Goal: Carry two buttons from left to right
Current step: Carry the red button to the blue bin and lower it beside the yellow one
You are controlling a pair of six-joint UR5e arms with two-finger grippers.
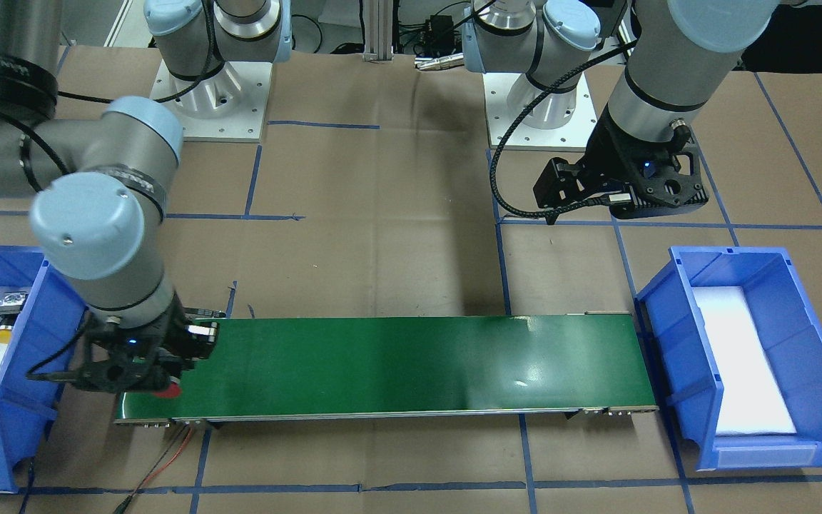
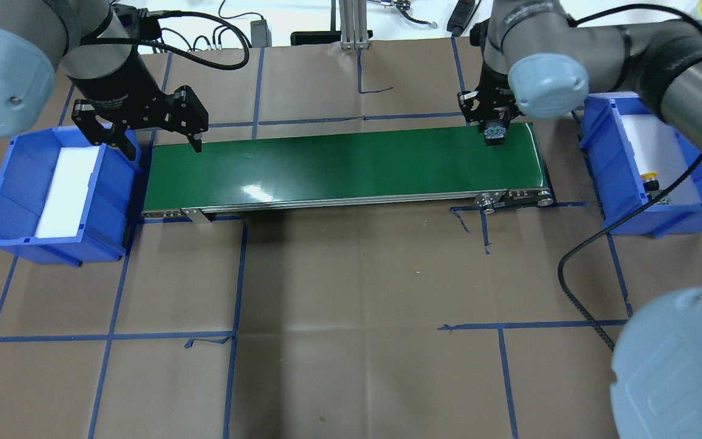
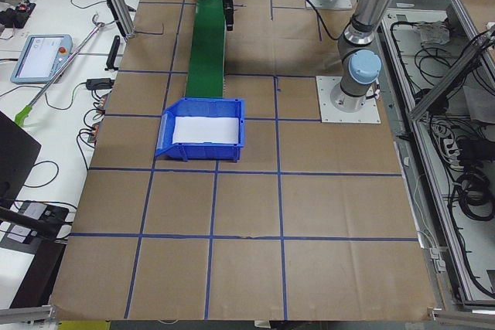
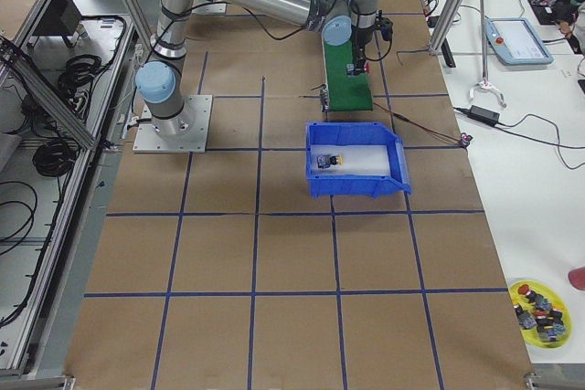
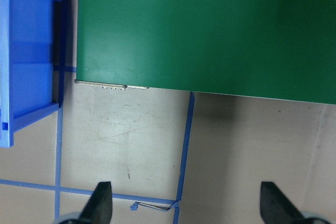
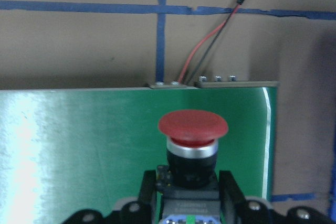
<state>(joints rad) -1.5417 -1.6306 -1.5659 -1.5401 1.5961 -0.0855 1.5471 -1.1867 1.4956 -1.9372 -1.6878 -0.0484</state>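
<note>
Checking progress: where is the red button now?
In the right wrist view, the red button sits gripped in the right tool over the end of the green belt beside the right blue bin.

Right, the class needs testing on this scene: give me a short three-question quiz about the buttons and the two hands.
1. True or false: the left hand is shut on a button.
2. Which button does the right hand grip over the green belt? A yellow, B red, C neither.
3. Fill in: the yellow button lies in the blue bin on the robot's ____ side.
Key: 1 false, it is open and empty. 2 B, the red button. 3 right.
</note>
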